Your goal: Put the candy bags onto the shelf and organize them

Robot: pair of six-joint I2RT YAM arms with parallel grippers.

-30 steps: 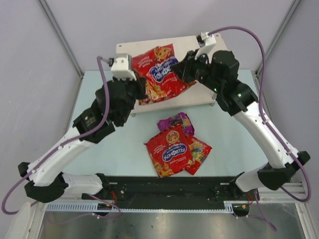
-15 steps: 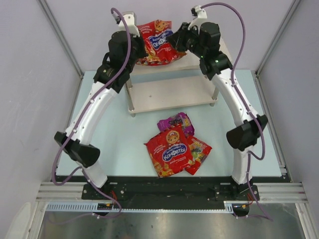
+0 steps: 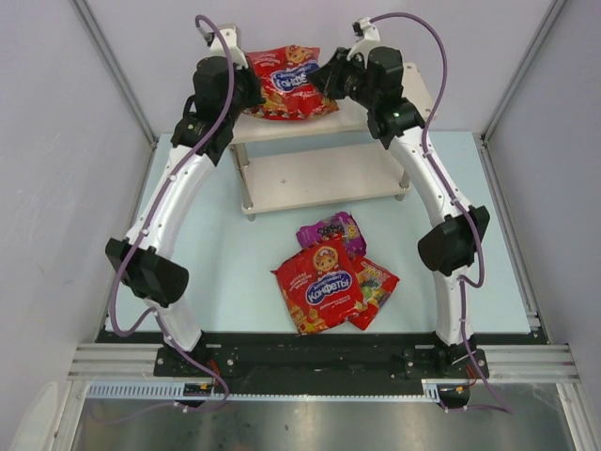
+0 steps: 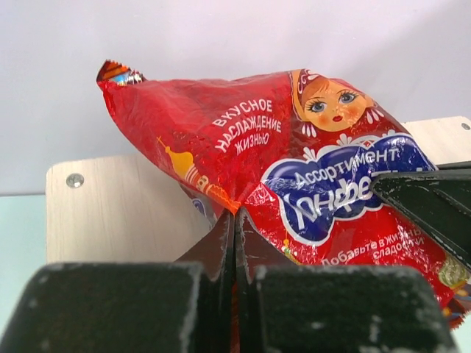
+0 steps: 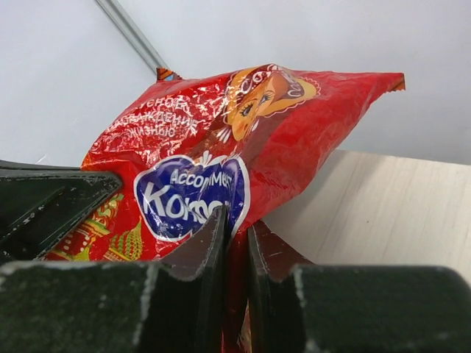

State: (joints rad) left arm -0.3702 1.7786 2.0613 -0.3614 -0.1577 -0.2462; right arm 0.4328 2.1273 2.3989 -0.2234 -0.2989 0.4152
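Observation:
Both grippers hold one large red candy bag (image 3: 286, 80) with a blue label and doll picture over the shelf's top board (image 3: 376, 108). My left gripper (image 3: 252, 92) is shut on its left edge, seen in the left wrist view (image 4: 235, 217) pinching the bag (image 4: 294, 147). My right gripper (image 3: 324, 83) is shut on its right edge, seen in the right wrist view (image 5: 237, 220) with the bag (image 5: 221, 140) between the jaws. The second large red bag (image 3: 317, 282), the small purple bag (image 3: 331, 228) and the small red gummy bag (image 3: 376, 287) lie on the table in front of the shelf.
The shelf's lower board (image 3: 319, 178) is bare. The top board shows pale wood in both wrist views (image 4: 118, 206) (image 5: 383, 206). Grey walls stand close behind and beside the shelf. Both arms arch over the table's left and right sides.
Both arms have sunk a little and stretched toward the back, carrying the large red bag back over the shelf's top board. The three bags on the table have not moved.

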